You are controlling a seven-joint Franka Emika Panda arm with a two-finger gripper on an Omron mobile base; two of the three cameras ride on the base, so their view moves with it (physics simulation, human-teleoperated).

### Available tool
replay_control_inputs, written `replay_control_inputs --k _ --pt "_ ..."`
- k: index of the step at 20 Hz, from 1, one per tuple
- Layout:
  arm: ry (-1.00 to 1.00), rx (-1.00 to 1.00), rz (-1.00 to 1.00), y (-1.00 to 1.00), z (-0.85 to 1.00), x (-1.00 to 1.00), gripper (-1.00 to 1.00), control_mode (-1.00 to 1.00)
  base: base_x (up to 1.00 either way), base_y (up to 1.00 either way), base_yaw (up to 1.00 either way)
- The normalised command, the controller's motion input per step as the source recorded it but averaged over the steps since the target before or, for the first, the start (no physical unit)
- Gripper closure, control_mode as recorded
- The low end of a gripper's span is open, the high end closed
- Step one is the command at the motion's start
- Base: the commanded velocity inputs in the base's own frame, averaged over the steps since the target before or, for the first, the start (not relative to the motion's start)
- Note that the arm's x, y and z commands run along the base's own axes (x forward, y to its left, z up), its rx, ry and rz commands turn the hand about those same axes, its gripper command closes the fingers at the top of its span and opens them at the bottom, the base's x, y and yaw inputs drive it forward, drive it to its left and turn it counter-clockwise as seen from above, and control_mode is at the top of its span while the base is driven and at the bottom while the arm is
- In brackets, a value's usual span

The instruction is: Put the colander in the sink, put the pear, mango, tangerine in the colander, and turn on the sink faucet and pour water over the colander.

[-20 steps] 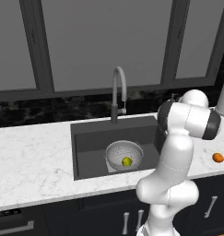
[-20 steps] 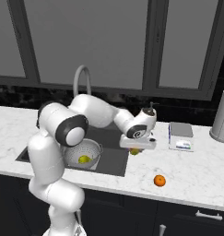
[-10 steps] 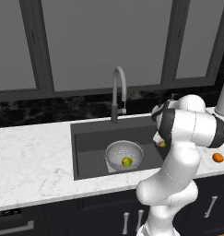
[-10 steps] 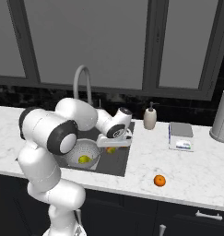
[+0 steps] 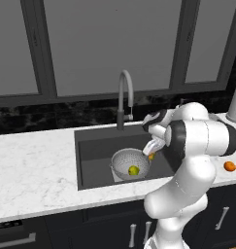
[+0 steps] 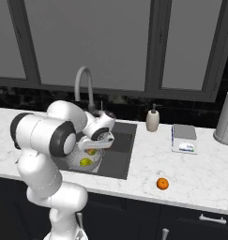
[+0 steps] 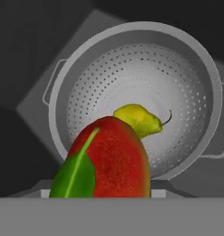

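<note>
White marble tabletop (image 6: 134, 178) under tall dark windows, black cabinet fronts below, black backsplash behind

Dark grey sink (image 5: 95, 146) set into tabletop, grey gooseneck sink faucet (image 5: 125, 92) at its far edge, no stream visible from spout

Colander (image 5: 123, 164) standing on bottom of sink, toward near right part of basin, rim upward, two side handles visible in hand view (image 7: 178, 60)

Pear (image 7: 138, 119) lying inside colander on its perforated bottom, stem pointing away from mango; also seen as yellow-green spot in left base view (image 5: 133, 170) and right base view (image 6: 86, 162)

Gripper (image 5: 151, 154) hanging above right rim of colander, over sink; in right base view (image 6: 92, 150) just above colander bowl

Jaws clasped around mango (image 7: 115, 159), held in air above near part of colander, not touching pear; green leaf on its lower left side in hand view; grey finger tips visible at bottom of hand view on both sides of fruit

Tangerine (image 6: 162, 183) on tabletop, right of sink, near front edge, well apart from colander; also at right edge of left base view (image 5: 229, 166)

Soap bottle (image 6: 153, 121) behind right corner of sink, small flat box (image 6: 184, 138) further right, grey cylinder (image 6: 225, 118) at far right
</note>
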Motion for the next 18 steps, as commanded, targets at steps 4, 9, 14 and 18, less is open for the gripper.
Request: replay_control_inputs --k 4,9,14,18 --pt "0.0 0.04 0.08 0.55 -0.5 0.33 1.0 -1.0 0.0 0.0 0.0" --pt "0.0 0.05 0.07 0.31 -0.57 0.32 1.0 -1.0 0.0 0.0 0.0" --pt "0.0 0.06 0.05 0.2 -0.46 0.25 1.0 -1.0 0.0 0.0 0.0" --pt "0.0 0.05 0.03 0.25 -0.27 0.08 1.0 -1.0 0.0 0.0 0.0"
